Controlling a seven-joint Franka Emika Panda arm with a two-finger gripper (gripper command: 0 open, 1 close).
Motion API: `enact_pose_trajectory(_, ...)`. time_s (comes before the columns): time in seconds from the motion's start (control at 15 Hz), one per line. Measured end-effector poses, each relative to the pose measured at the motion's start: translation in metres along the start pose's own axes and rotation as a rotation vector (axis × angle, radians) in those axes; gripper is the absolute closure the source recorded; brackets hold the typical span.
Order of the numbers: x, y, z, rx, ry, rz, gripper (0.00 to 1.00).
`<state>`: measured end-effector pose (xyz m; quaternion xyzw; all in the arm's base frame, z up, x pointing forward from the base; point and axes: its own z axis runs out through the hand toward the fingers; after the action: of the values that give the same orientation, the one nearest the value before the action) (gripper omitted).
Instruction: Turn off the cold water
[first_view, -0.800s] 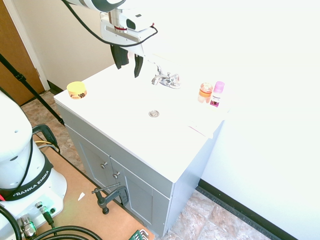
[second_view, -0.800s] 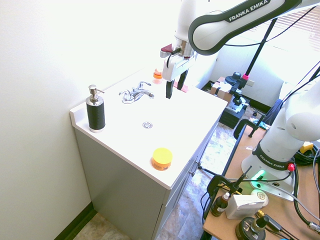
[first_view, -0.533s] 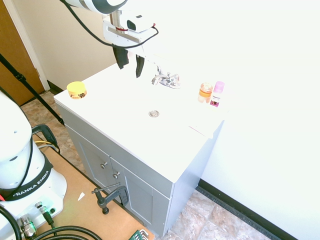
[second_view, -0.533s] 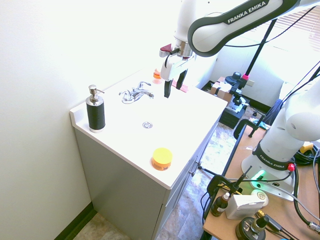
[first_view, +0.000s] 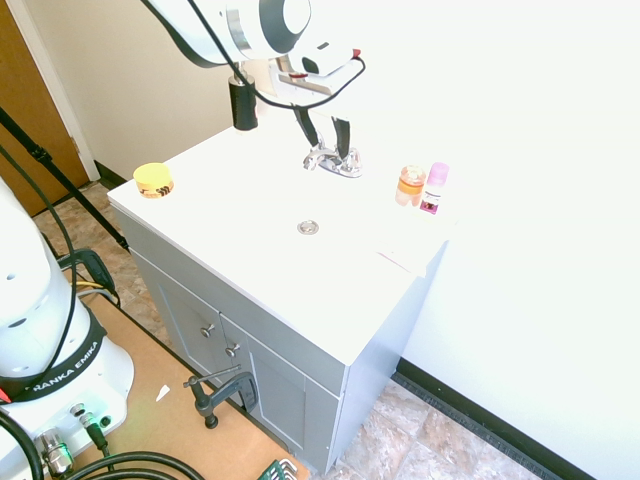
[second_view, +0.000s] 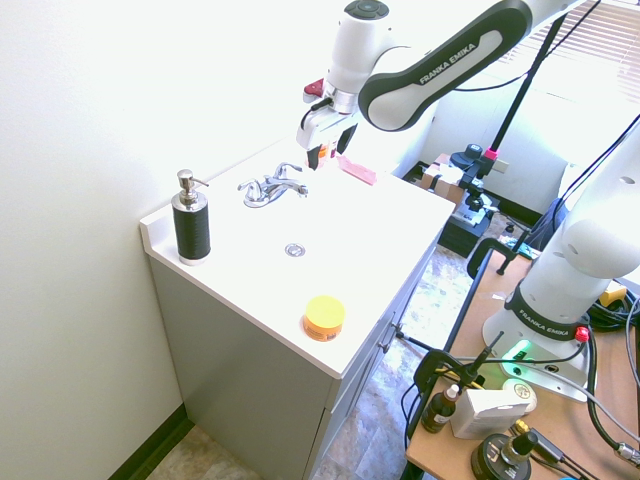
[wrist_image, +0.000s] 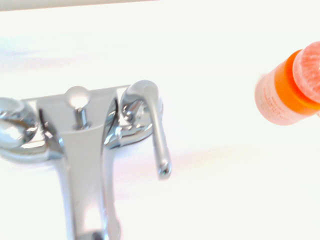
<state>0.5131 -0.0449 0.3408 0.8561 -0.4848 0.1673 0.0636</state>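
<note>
A white counter with grey cabinet doors below fills the middle of the first exterior view, set into a corner of pale walls, with a brown door at the upper left edge and stone-patterned floor tiles at the bottom right. The basin surface is washed out by bright light; a small round drain sits near the centre of the frame.

The chrome faucet stands at the back of the counter, just above the drain in the frame. Its cold-water handle shows clearly in the wrist view as a slim lever beside the spout, its tip pointing toward the bottom of that picture; in the first exterior view it is the side of the faucet nearer the bottles.

The jaws hang right above the faucet in the upper middle of the frame, spread apart with nothing between them, fingertips close over the handle; contact cannot be made out.

An orange bottle and a pink-capped bottle stand right of the faucet. A yellow jar sits at the counter's left corner. A black soap dispenser stands at the left of the second exterior view.
</note>
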Motion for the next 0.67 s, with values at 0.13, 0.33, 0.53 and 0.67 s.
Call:
enact_pose_trajectory(0.13, 0.007, -0.008, 0.016, -0.015, 0.004, -0.001, 0.0)
enact_pose_trajectory(0.33, 0.004, -0.025, 0.031, -0.018, 0.004, -0.008, 0.0)
enact_pose_trajectory(0.53, 0.012, -0.032, 0.048, -0.034, 0.016, 0.001, 0.0)
enact_pose_trajectory(0.67, 0.021, -0.033, 0.06, -0.047, 0.021, 0.011, 0.0)
